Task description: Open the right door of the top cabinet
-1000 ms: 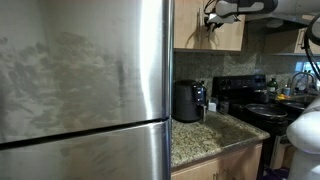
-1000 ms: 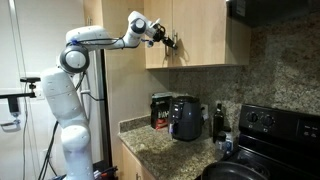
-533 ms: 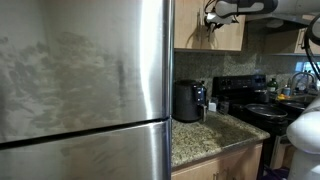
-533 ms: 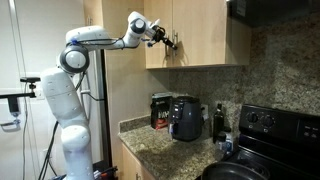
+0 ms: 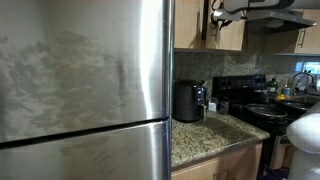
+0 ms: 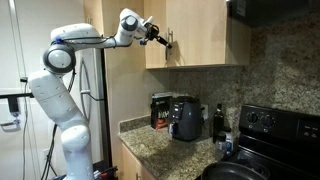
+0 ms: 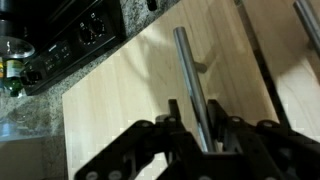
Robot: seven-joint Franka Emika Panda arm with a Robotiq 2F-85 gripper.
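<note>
The top cabinet (image 6: 200, 35) is light-tan wood and hangs above the counter; it shows in both exterior views (image 5: 230, 38). In the wrist view the right door (image 7: 115, 110) fills the frame, with its silver bar handle (image 7: 186, 60) running up the middle. My gripper (image 7: 197, 112) has one black finger on each side of this handle and is shut on it. The twin door (image 7: 290, 85) lies past a dark seam. My gripper reaches the cabinet front in both exterior views (image 6: 159, 37) (image 5: 218, 12). A dark gap shows beside the door edge.
A black air fryer (image 6: 185, 118) and a mostly black bag (image 6: 159, 110) stand on the granite counter (image 5: 205, 138) under the cabinet. A black stove (image 6: 268, 128) is beside them. A large steel fridge (image 5: 85, 90) fills an exterior view.
My arm has pulled back from the cabinet with the handle still in the gripper. The door edge has come slightly out and a dark gap shows beside it.
</note>
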